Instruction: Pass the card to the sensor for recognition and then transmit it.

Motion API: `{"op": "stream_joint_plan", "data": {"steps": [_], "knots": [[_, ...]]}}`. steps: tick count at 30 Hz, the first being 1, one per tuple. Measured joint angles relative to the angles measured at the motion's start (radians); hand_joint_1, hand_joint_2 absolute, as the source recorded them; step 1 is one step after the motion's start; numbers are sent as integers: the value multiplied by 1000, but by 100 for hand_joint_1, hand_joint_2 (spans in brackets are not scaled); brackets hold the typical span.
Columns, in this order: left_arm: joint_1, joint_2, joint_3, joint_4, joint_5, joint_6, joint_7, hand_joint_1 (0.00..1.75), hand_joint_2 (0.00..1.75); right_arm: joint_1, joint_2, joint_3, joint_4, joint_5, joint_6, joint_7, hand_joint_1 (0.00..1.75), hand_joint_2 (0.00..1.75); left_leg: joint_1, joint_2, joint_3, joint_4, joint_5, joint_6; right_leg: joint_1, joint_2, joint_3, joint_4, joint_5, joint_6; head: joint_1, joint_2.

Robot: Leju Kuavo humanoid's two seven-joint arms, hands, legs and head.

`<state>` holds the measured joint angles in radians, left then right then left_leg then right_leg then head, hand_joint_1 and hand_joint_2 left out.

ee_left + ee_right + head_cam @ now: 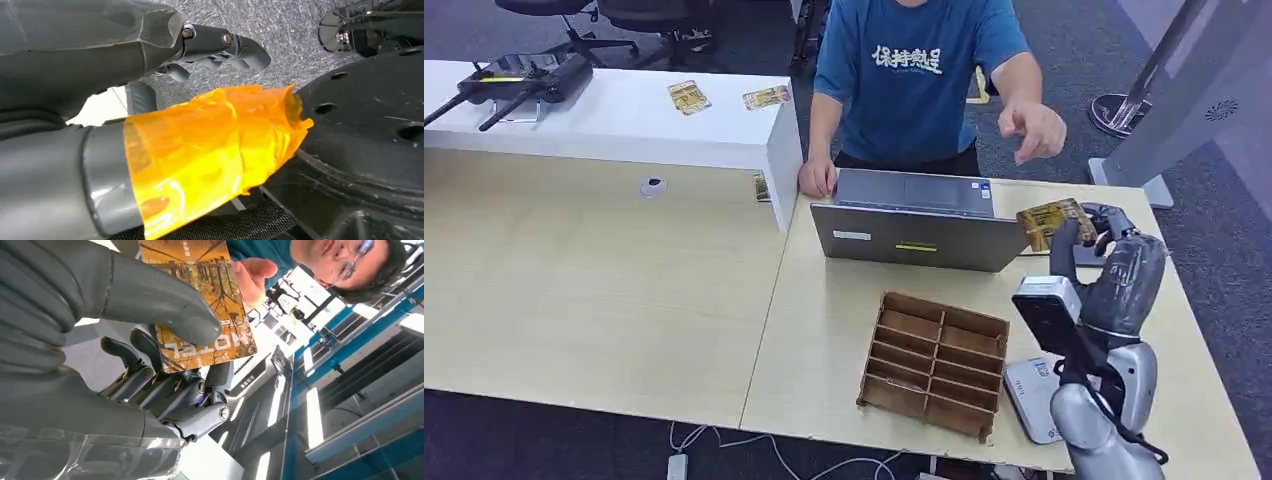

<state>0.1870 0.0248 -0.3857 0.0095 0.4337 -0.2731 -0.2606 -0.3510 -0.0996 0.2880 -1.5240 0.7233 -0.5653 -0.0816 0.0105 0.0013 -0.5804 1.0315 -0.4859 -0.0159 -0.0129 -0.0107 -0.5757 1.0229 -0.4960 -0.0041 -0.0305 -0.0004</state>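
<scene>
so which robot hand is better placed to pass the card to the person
Right. The right robot hand already pinches the card, raised near the person's hand. The left robot hand hangs over the floor.

Your head view looks down from high over the worktop (624, 290). Both wrist views sit close behind their hands; right wrist and head views share the card (200, 295).

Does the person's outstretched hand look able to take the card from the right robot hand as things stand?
Probably yes: the right robot hand holds the card raised above the table, and the person's hand hovers just beyond it with nothing between.
</scene>
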Motion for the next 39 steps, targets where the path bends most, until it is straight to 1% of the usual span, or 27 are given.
{"op": "stream_joint_plan", "data": {"steps": [9,14,17,23,29,35,39], "knots": [[-4,19,-13,0,-32,-16,6,0,0,-142,22,32,114,2,26,56,175,175,0,0,0,0,1,0,0,0,0,0,0,0,0,0],[-13,32,-14,0,-58,-24,8,0,0,-240,42,54,207,40,50,104,175,175,0,0,0,0,1,-1,0,0,0,1,1,-1,0,0],[-17,37,-14,0,-66,-27,9,0,0,-273,48,62,240,49,52,113,175,175,0,0,0,0,1,-1,0,0,0,1,1,-1,0,0],[-22,50,-14,0,-91,-32,10,0,0,-365,68,85,344,91,72,164,175,175,0,0,0,0,1,-1,0,0,0,1,1,-1,0,0],[-23,55,-14,0,-97,-32,10,0,0,-398,79,93,394,102,74,175,175,175,0,0,0,0,1,-1,0,0,0,0,1,-1,0,0],[-34,58,-14,0,-121,-33,22,0,0,-451,93,110,478,193,80,251,175,175,0,0,0,0,1,0,0,0,0,1,1,-1,0,0],[-39,58,-14,0,-129,-33,26,0,0,-469,100,113,518,216,82,269,175,175,0,0,0,0,2,0,0,0,0,1,1,-1,0,0]]}}
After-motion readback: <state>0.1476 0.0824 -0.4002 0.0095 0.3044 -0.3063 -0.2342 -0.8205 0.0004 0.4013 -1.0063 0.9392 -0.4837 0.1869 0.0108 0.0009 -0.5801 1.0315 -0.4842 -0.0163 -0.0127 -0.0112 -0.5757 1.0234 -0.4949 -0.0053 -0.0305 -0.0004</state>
